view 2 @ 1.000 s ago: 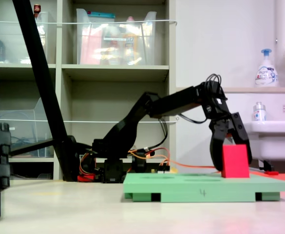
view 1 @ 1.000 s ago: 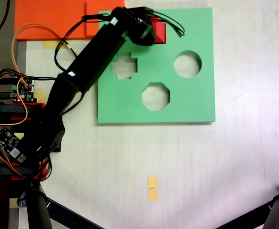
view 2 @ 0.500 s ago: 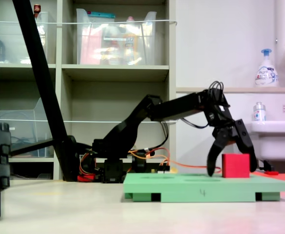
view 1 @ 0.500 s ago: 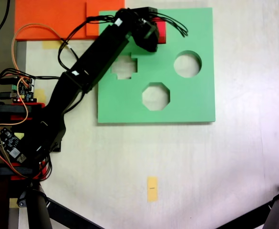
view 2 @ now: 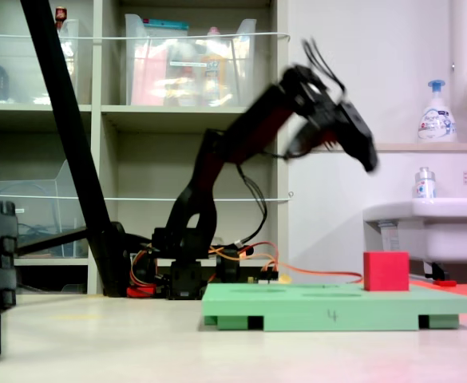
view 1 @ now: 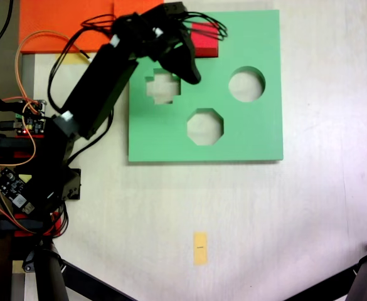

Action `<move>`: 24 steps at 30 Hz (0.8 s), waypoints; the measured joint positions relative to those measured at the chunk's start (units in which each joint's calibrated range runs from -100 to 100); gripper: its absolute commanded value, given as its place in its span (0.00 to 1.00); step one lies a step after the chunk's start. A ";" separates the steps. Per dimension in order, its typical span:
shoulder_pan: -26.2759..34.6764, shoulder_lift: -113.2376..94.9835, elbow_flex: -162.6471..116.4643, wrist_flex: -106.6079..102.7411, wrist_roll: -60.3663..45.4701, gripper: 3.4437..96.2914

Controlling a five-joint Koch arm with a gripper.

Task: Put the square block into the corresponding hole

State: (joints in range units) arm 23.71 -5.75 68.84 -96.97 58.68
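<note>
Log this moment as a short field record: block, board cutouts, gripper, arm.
block: the square block stands upright on the green foam board, partly sunk, top above the surface
block contact: free of the gripper
hole: the corresponding hole is under the block, not separately visible
other cutouts: cross cutout, round cutout, octagonal cutout, all empty
gripper: the gripper is raised high above the board, blurred; open or shut unclear
behind board: orange foam sheets at the first exterior view's top left
</note>
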 measured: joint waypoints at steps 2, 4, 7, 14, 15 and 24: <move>-1.95 -12.04 0.00 -1.66 -8.84 0.91; -4.98 -24.21 0.10 -1.86 -19.44 0.80; -11.33 -35.84 0.29 -1.47 -29.99 0.62; -23.10 -34.06 0.29 7.54 -36.39 0.56; -23.83 -32.69 0.29 8.03 -36.68 0.54; -25.59 -33.38 -8.13 8.71 -37.07 0.53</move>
State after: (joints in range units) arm -1.88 -39.12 60.71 -88.25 21.61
